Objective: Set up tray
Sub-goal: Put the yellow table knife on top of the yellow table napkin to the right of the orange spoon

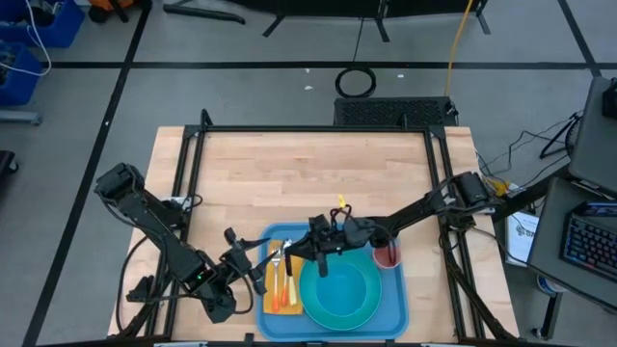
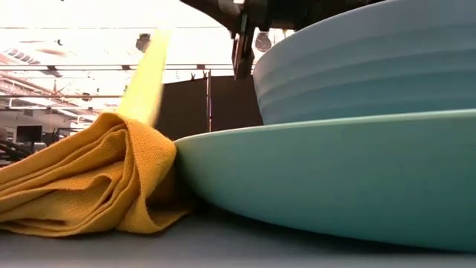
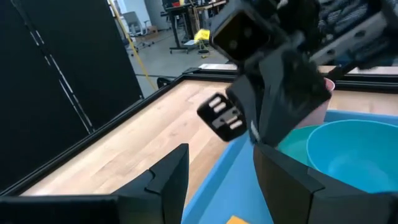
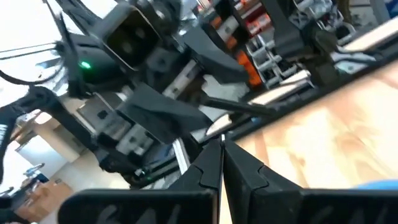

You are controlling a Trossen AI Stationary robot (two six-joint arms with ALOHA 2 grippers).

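The blue tray (image 1: pixel 397 310) lies at the table's near edge. On it a turquoise bowl (image 2: pixel 372 67) sits on a turquoise plate (image 2: pixel 320 179), both seen from above at the bowl (image 1: pixel 339 289). A folded orange napkin (image 1: pixel 273 297) with cutlery (image 1: pixel 282 278) on top lies left of the plate, and a pink cup (image 1: pixel 387 255) stands to its far right. My left gripper (image 1: pixel 257 275) hangs open over the tray's left edge, its fingers (image 3: pixel 180 171) with nothing between them. My right gripper (image 1: pixel 318 262) is shut above the bowl's left rim and points at the left arm, its fingertips (image 4: pixel 211 163) pinching a yellow-handled knife.
A black metal frame (image 1: pixel 193 183) runs around the wooden table (image 1: pixel 308 183), whose far half is bare wood. Cables hang beside both arm bases. In the left wrist view the right arm's hand (image 3: pixel 273 87) stands close in front of my left gripper.
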